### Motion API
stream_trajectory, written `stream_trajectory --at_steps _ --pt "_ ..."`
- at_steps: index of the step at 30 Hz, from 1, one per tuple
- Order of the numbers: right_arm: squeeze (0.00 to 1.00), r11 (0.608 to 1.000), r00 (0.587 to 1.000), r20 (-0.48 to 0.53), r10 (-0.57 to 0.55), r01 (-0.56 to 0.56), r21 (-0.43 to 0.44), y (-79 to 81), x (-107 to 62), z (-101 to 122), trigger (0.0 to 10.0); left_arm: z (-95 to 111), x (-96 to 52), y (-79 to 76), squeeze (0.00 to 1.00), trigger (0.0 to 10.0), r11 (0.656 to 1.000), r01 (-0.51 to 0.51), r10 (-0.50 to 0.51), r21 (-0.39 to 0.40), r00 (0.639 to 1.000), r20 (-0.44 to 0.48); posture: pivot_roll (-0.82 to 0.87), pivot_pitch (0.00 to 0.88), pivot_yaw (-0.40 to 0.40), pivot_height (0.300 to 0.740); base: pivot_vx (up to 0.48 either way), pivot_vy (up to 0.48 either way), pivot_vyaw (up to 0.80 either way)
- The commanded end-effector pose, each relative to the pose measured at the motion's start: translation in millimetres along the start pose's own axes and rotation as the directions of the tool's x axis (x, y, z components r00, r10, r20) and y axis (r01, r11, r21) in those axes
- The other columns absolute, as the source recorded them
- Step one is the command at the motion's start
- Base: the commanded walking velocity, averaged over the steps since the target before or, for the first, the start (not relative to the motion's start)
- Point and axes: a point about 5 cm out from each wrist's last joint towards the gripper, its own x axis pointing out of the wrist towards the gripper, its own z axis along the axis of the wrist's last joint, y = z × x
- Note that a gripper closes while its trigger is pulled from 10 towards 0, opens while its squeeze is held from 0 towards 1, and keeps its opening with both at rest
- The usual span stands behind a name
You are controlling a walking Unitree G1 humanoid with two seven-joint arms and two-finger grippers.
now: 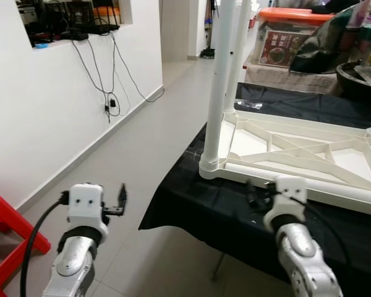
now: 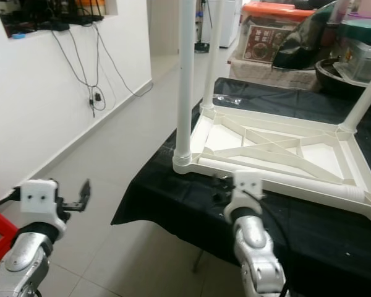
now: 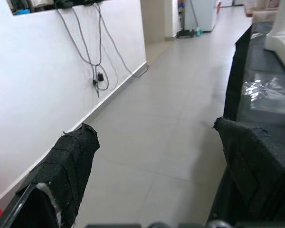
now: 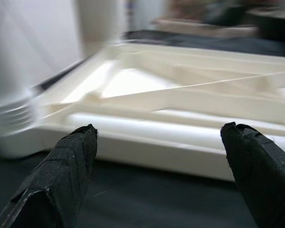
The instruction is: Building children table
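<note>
The white plastic children's table top (image 1: 297, 151) lies upside down on the black-draped bench (image 1: 222, 210), with three white tube legs standing in corner sockets in the eye views. A loose white tube leg (image 1: 309, 179) lies along its near rim, likely the last to fit. The left gripper (image 3: 161, 185) is spread over floor. The right gripper (image 4: 166, 166), fingers apart, faces the loose leg.

Bright, even indoor light, soft shadows; the right wrist view is motion-blurred
</note>
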Motion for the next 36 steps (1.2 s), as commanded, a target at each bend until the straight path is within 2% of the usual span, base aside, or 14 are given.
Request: stream_trajectory --at_steps 1,4,9,13,19,31,36 --pt "0.0 0.999 0.999 0.017 -0.051 0.051 0.002 -4.6 2.1 2 10.0 -3 0.7 0.6 0.0 10.0 1.0 -0.012 0.012 0.01 1.0 -0.016 0.08 0.015 -0.044 0.74 0.0 0.0 0.0" --pt "0.0 0.984 0.984 0.028 -0.179 0.179 -0.005 -19.6 2.6 6 10.0 -2 1.8 1.4 0.0 10.0 0.999 -0.035 0.035 0.022 0.999 -0.007 0.08 0.013 -0.041 0.74 0.0 0.0 0.0" --pt "0.0 0.967 0.967 0.021 -0.253 0.254 -0.012 -27.5 3.0 6 10.0 1 4.5 8.2 0.0 10.0 0.997 -0.071 0.07 0.029 0.997 0.008 0.08 0.009 -0.039 0.74 0.0 0.0 0.0" --pt "0.0 0.968 0.968 0.023 -0.251 0.251 0.005 -24.9 4.8 6 10.0 1 7.3 13.4 0.0 10.0 0.996 -0.078 0.078 0.033 0.997 0.01 0.08 0.006 -0.036 0.74 0.062 0.0 0.0" --pt "0.0 0.969 0.969 0.024 -0.245 0.245 0.014 -21.0 6.3 6 10.0 1 7.8 13.0 0.0 10.0 0.997 -0.068 0.068 0.031 0.998 0.009 0.09 0.01 -0.038 0.74 0.247 0.0 0.0" --pt "0.0 0.948 0.949 0.011 -0.316 0.316 0.033 -29.0 7.2 6 10.0 2 9.3 14.6 0.0 10.0 0.997 -0.071 0.071 0.034 0.997 0.011 0.09 0.024 -0.032 0.74 0.249 0.0 -0.07" --pt "0.0 0.955 0.955 0.002 -0.295 0.295 0.023 -23.8 7.4 4 10.0 2 9.7 14.2 0.0 10.0 0.997 -0.07 0.07 0.032 0.997 0.013 0.09 0.024 -0.035 0.74 0.247 0.0 0.0"
